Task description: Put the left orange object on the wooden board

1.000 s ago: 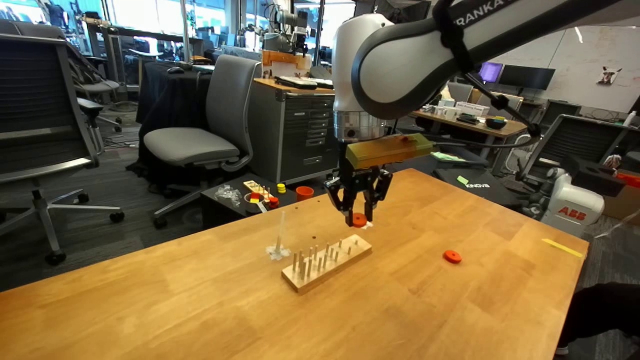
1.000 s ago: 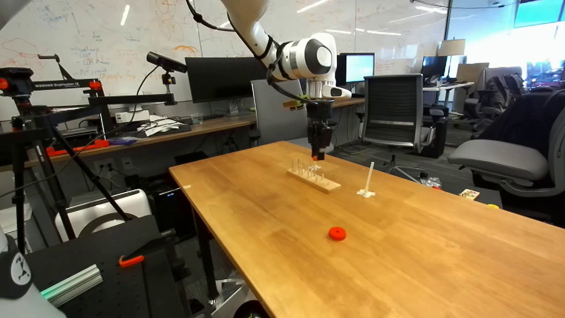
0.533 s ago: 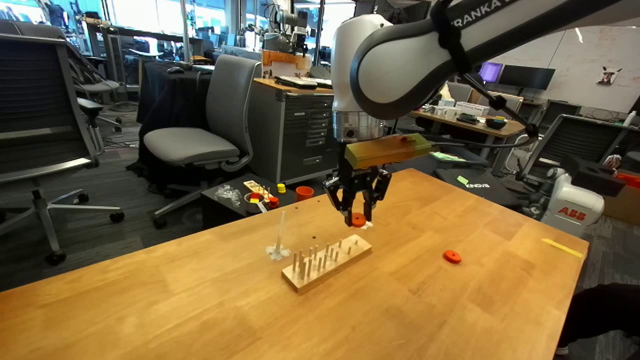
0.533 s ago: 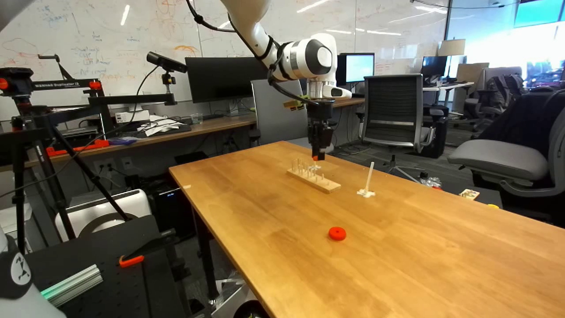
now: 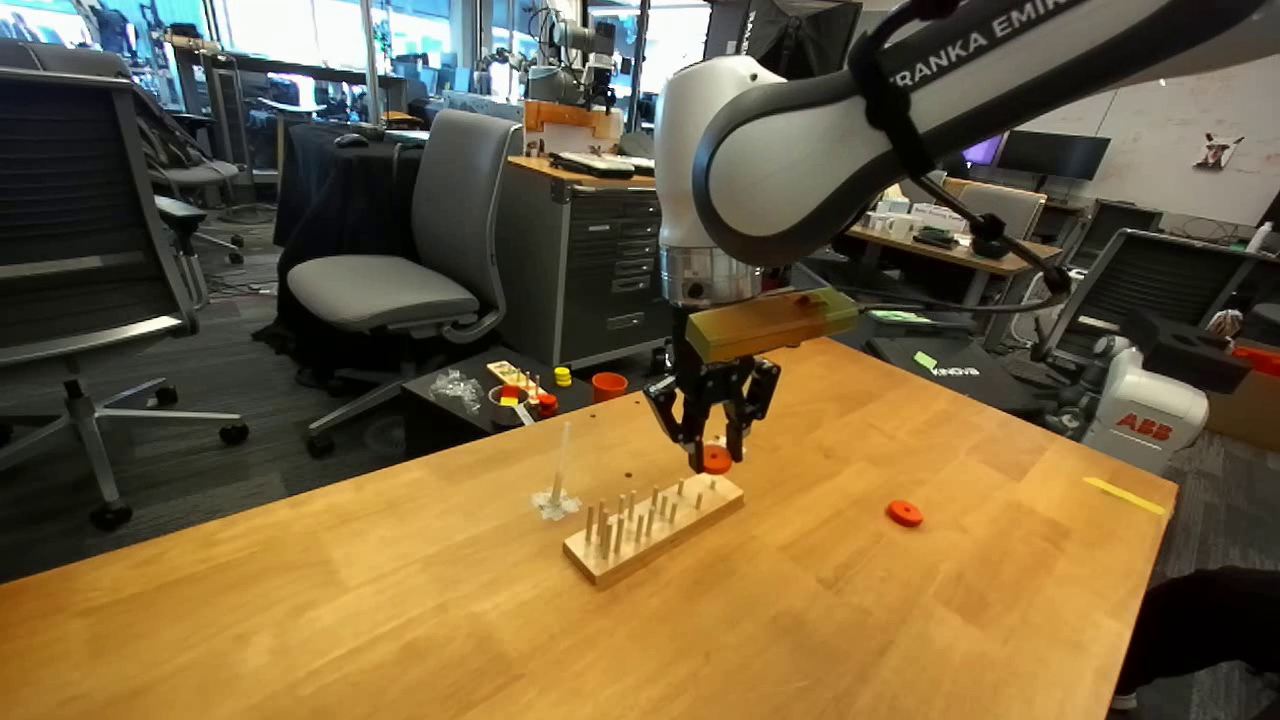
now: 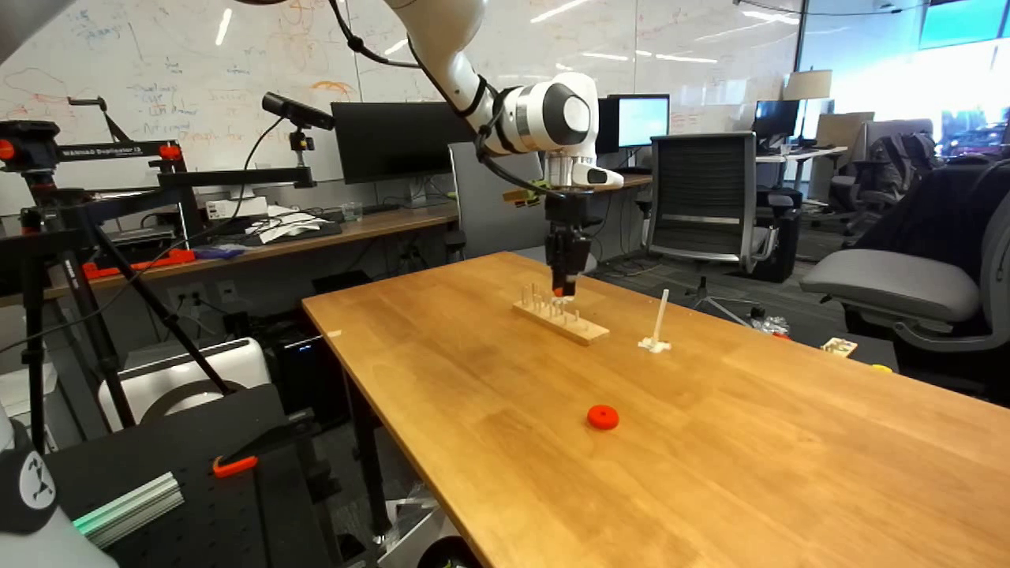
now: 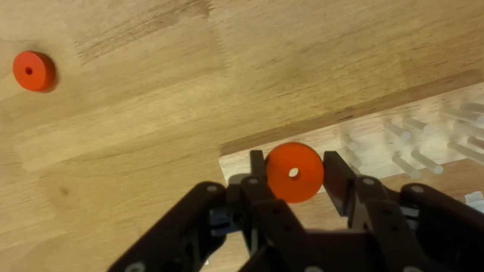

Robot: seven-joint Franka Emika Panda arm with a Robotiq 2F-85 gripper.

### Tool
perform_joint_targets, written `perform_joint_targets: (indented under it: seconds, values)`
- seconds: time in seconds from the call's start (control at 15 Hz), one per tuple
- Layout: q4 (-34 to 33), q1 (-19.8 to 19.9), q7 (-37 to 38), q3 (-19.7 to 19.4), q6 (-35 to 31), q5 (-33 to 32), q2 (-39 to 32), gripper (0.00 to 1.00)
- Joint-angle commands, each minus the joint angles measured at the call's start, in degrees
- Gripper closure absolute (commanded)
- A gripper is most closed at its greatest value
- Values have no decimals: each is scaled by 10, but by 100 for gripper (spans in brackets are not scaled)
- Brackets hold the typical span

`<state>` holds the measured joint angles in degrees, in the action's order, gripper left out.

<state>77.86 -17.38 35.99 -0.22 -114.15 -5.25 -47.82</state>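
- My claw (image 7: 295,172): fingertips (image 7: 258,162) pinching the orange holed disc (image 7: 308,170) by opposite sides of its rim.
- It is held up between those fingertips; the pegged wooden board (image 7: 238,162) lies lower, near my claw. Squarely beneath? Cannot tell.
- Second orange disc (image 6: 603,418): on the tabletop (image 7: 124,151), well apart from my claw.
- Judged handling: light, stiff, not fragile; smooth rim could slip or pivot in a two-sided pinch. Best hold is this one, across the full width, central hole left clear.
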Motion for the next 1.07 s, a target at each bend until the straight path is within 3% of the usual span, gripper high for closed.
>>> perform_joint_targets:
  seconds: [0.0, 1.0]
  values:
    - [-9, -6, 0, -4, -7, 1, -10, 83]
    - [-18, -2, -9, 2, -43, 12, -39, 83]
